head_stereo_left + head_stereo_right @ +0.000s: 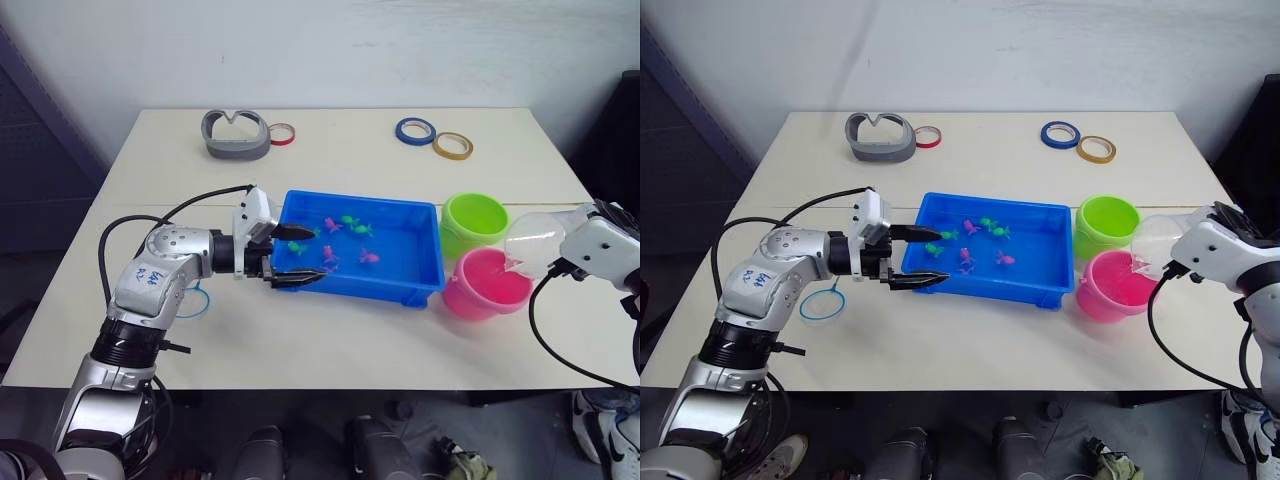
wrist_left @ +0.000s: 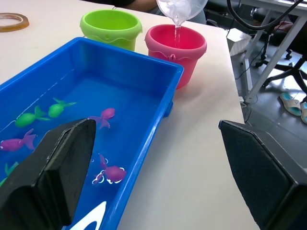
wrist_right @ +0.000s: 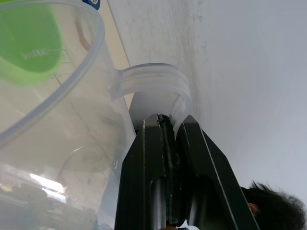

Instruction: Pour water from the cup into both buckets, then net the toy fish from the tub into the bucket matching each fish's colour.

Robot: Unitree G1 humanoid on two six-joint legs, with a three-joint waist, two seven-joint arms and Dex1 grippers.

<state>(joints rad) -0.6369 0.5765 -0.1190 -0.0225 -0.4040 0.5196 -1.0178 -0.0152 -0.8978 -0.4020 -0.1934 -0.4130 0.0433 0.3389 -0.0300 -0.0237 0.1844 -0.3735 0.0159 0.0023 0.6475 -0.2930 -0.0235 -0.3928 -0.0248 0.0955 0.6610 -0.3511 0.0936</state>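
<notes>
Left wrist view — clear cup (image 2: pixel 181 8) tipped, water streaming into pink bucket (image 2: pixel 175 48); right gripper (image 3: pixel 172 125) pinches cup handle — left gripper (image 1: pixel 297 256) agape over blue tub (image 1: pixel 400 275).

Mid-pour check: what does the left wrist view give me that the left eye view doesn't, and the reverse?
Left wrist alone: a thin stream of water falling from the cup into the pink bucket.

Left eye alone: the right gripper holding the tilted cup, the net lying on the table beside the left arm, and the tape rings at the far edge.

Both: the tub, toy fish, green bucket, and open left gripper.
</notes>
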